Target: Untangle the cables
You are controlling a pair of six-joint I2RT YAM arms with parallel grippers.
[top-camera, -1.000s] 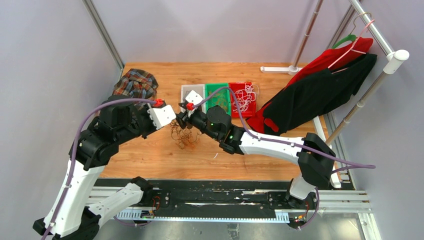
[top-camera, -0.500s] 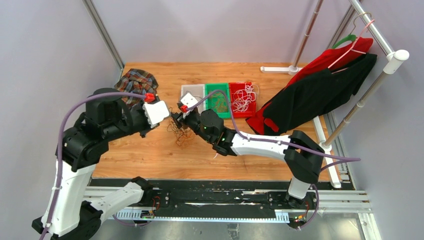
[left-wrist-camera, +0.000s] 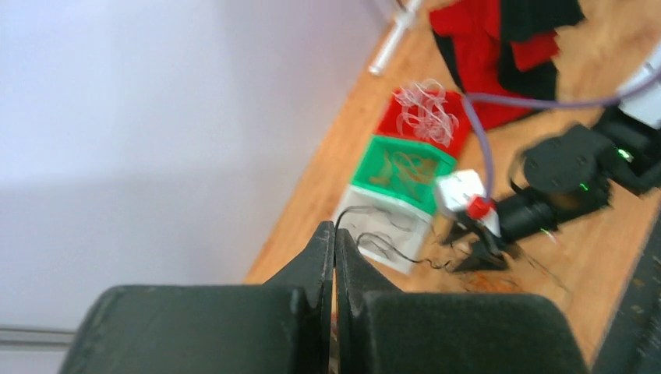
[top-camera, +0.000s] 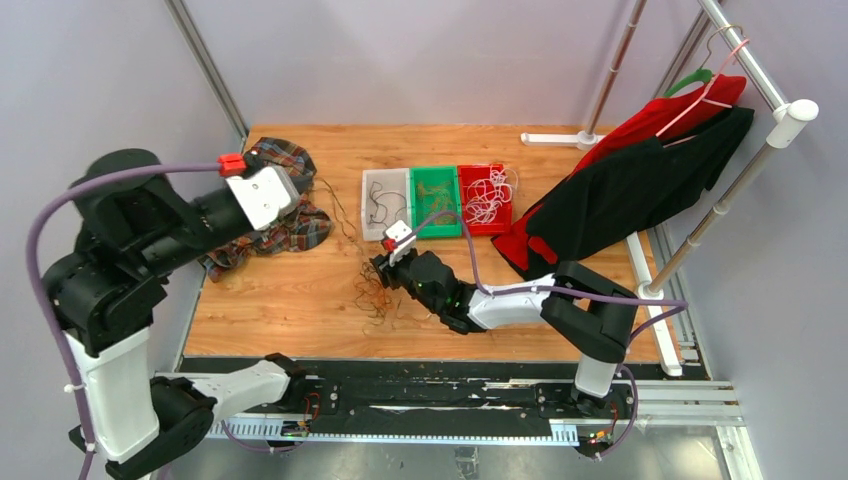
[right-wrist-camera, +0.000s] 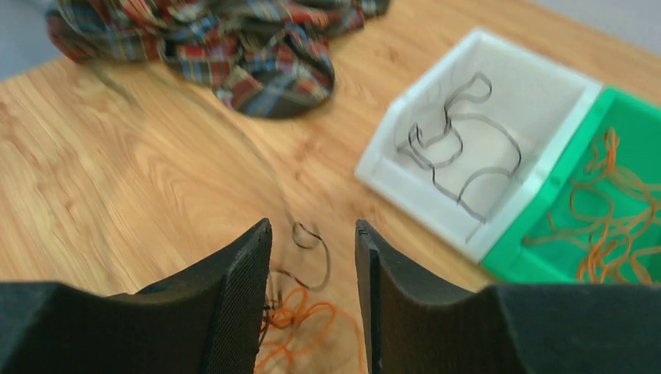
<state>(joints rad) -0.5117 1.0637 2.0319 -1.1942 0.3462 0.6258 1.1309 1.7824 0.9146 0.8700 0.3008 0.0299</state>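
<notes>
**One black strand drawn out of the heap, the rest lies under the right arm**

The cables [top-camera: 375, 298] lie as a loose orange-brown and black tangle on the table [top-camera: 270, 300], in the near middle, in front of the row of bins. The right gripper [right-wrist-camera: 312, 226] hangs low over the heap with its jaws parted and nothing between them. The left gripper [left-wrist-camera: 334, 234] is raised high on the far left above the plaid cloth [top-camera: 300, 228]. Its fingers are pressed together, apparently pinching the end of a black strand [right-wrist-camera: 324, 269]. The line is thin and blurred there, so the pinch itself is a judgement.

That strand runs from the left fingertips down to the heap. The white bin [right-wrist-camera: 421, 204] holds a black strand, the green bin [left-wrist-camera: 390, 185] orange ones, and the red bin [left-wrist-camera: 394, 125] white ones.

These wires look very light, limp and springy. A pull on one will likely drag the whole heap unless the heap is pinned. The best hold is probably a free end or an outer loop, gripped firmly because thin wire slips between pads.
</notes>
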